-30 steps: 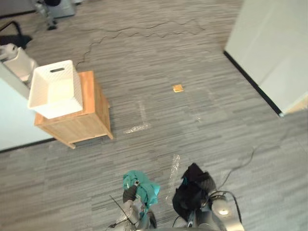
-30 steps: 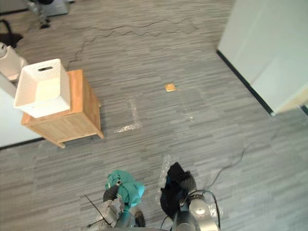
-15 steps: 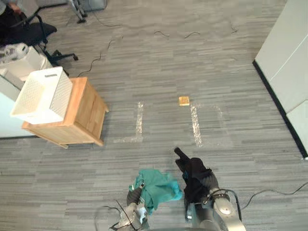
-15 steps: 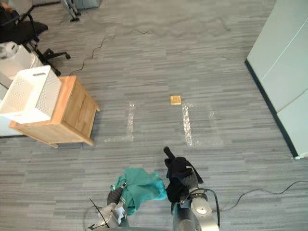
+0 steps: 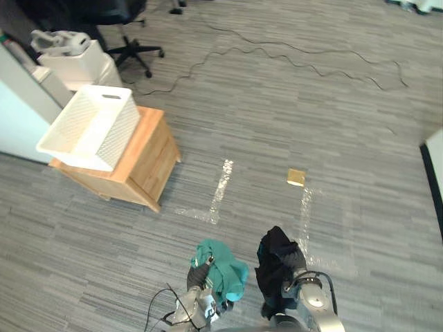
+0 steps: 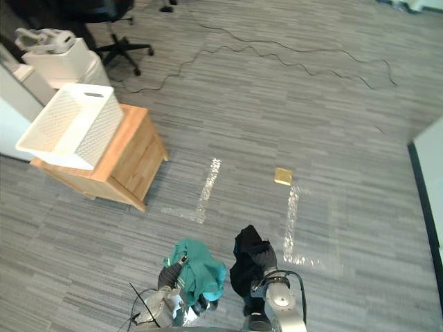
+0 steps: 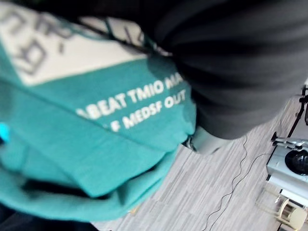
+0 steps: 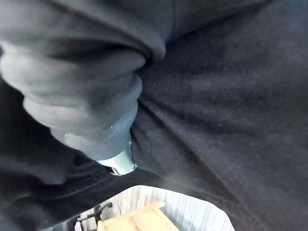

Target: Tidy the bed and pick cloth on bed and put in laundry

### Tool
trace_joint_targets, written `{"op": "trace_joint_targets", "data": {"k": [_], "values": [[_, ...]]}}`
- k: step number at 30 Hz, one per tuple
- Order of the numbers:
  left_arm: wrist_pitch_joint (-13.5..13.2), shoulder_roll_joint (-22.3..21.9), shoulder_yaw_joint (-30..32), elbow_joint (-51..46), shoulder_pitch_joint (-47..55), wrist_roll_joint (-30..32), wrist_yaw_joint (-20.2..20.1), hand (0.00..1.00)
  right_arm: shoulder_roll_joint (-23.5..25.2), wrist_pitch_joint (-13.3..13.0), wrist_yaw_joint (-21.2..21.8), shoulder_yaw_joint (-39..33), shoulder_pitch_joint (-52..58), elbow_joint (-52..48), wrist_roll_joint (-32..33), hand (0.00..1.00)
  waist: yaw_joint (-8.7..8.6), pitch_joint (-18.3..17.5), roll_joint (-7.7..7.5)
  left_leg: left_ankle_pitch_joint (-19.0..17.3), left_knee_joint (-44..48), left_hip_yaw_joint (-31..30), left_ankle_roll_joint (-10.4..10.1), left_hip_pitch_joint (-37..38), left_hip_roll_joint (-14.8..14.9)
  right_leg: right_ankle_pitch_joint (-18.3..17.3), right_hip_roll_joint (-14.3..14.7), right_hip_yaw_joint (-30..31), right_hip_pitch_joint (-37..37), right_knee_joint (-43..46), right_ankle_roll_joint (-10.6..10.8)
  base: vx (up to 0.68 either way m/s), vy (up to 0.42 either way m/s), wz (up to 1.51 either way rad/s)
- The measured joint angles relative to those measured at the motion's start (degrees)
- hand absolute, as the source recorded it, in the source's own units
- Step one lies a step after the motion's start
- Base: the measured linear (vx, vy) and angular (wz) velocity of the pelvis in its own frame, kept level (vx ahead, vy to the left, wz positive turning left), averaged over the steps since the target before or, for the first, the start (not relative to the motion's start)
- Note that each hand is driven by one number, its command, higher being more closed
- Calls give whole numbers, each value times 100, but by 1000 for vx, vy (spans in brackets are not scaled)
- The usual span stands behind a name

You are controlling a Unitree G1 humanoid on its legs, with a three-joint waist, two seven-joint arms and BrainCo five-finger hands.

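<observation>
Left eye view, teal cloth [image 5: 223,274] bunched over my left hand [image 5: 196,277], black cloth [image 5: 275,267] draped over my right hand [image 5: 296,261], I cannot tell either grip under the fabric, white basket [image 5: 90,128] on wooden cabinet [image 5: 144,163] well apart

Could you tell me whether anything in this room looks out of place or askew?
The white basket sits skewed on the wooden cabinet and seems to overhang its edge, so it might tip. A small tan square lies loose on the floor beside a tape strip. Nothing looks spilled.
</observation>
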Motion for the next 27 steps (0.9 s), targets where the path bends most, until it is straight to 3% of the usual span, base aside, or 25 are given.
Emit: {"op": "trace_joint_targets", "data": {"k": [1, 2, 4, 5, 6, 9, 11, 12, 14, 15, 16, 17, 18, 19, 20, 22, 23, 24, 26, 27], "values": [[8, 19, 2, -7, -4, 15, 0, 100, 6, 0, 0, -2, -3, 3, -21, 100, -9, -3, 3, 1, -57, -81, 1, 76, -29, 186, -43, 69, -121, 290, 6, 441, 63, 125], [12, 67, 2, -34, -12, 171, 2, 100, 27, -1, 2, -10, -2, 34, -84, 100, -85, -5, -1, -27, -182, -370, -39, 323, -83, 194, -165, 258, -601, 1414, -5, 325, -15, 86], [10, 217, 87, -35, -8, 349, 18, 100, 111, -8, 10, -9, -7, 41, -110, 100, -128, -8, 16, -26, -256, -725, -44, 630, -54, 77, -280, 264, -1102, 2082, -135, 437, -62, 117], [9, 264, 195, -35, 9, 456, 23, 100, 166, -10, 18, -14, -8, 41, -112, 100, -129, 0, 34, -24, -314, -866, -48, 806, 2, -72, -335, 202, -1371, 1970, -184, 355, -109, 115], [6, 283, 266, -35, 10, 487, 71, 100, 207, -32, 13, -24, -8, 38, -109, 100, -137, 2, 40, -19, -328, -913, -56, 877, 45, -170, -393, 149, -1557, 1667, -211, 310, -141, 103], [-2, 324, 306, -43, -1, 573, 127, 100, 242, -99, 16, -25, -20, 39, -109, 100, -167, 0, 90, -112, -395, -1004, -424, 979, 202, -238, -456, -9, -1848, -357, -248, 260, -196, 68], [2, 368, 307, -31, 17, 578, 132, 100, 274, -107, 16, -47, -69, 44, -106, 100, -190, -20, 59, -310, -284, -1161, -819, 976, 407, 298, -267, 432, -1822, -2700, -253, 289, -400, 43], [2, 369, 309, -31, 18, 578, 132, 100, 275, -107, 16, -65, -81, 56, -105, 100, -203, -17, 63, -373, -208, -1205, -922, 974, 491, 467, -236, 605, -1805, -3094, -253, 282, -424, 31], [1, 372, 398, -31, 28, 577, 132, 100, 278, -104, 10, -127, -53, 120, -80, 100, -231, -29, 87, -599, -36, -1380, -1343, 1037, 814, 931, -194, 1300, -1731, -3751, -165, 250, -444, 30], [-5, 411, 510, -31, 56, 575, 127, 100, 292, -105, 1, -123, 26, 118, -61, 100, -263, -97, -22, -739, -28, -1462, -1600, 1142, 934, 877, -234, 1506, -1656, -3697, -88, 273, -543, 20], [-2, 371, 585, 21, 55, 574, 130, 100, 273, -98, 2, -125, 28, 135, -51, 100, -249, -85, 33, -860, -44, -1473, -1749, 1273, 1091, 1229, -165, 1437, -1701, -3478, 177, 378, -698, 14], [-4, 230, 685, 23, 161, 575, 131, 100, 158, -97, 2, -125, 71, 134, -38, 100, -298, -200, 353, -886, -166, -1458, -1763, 1443, 1548, 1220, 205, 1255, -1802, -2957, 160, 372, -559, 8], [-18, 135, 721, 20, 286, 575, 130, 100, 54, -102, -3, -119, 129, 135, -38, 100, -329, -288, 504, -769, -14, -1491, -1526, 1474, 1795, 1140, 458, 1126, -1849, -2729, 28, 477, -621, 8], [-35, -17, 829, 20, 248, 572, 115, 100, 5, -92, -46, -172, 31, 183, -8, 100, -300, -285, 559, -404, 951, -1452, -1189, 1089, 2028, 959, 577, 1078, -1833, -2508, -236, 418, -510, -3], [-47, -218, 893, -22, 276, 543, 119, 100, -90, -100, -80, -137, -17, 140, 4, 100, -281, -260, 566, 60, 2060, -1461, -674, 579, 2295, 889, 701, 1032, -1583, -2688, -372, 482, -598, -11], [-40, -272, 818, -31, 350, 455, 87, 100, -161, -107, -110, -140, -96, 115, 8, 100, -273, -107, 651, -52, 3429, -1475, -803, 84, 2436, 856, 884, 933, -910, -3108, -602, 400, -480, -9], [-41, -271, 833, -54, 378, 433, 96, 100, -179, -107, -110, -123, -124, 114, 7, 100, -272, -108, 657, -124, 3658, -1458, -855, -45, 2357, 854, 918, 917, -735, -3252, -650, 296, -336, -11], [-44, -269, 850, -170, 397, 401, 104, 100, -180, -110, -110, -121, -198, 109, 6, 100, -245, -102, 647, -303, 3711, -1396, -885, -257, 2086, 823, 953, 907, -502, -3487, -733, 265, -271, -18], [-58, -267, 813, -369, 442, 380, 94, 100, -184, -107, -100, -113, -332, 109, 0, 100, -131, -98, 677, -450, 3223, -861, -892, -535, 1785, 820, 1034, 871, -214, -3821, -778, 320, -217, -6], [-57, -265, 787, -542, 447, 382, 47, 100, -220, -101, -82, -94, -418, 109, -18, 100, -122, -103, 696, -446, 2413, 25, -897, -671, 1653, 894, 1098, 586, 13, -4128, -820, 314, -124, 26]]}}
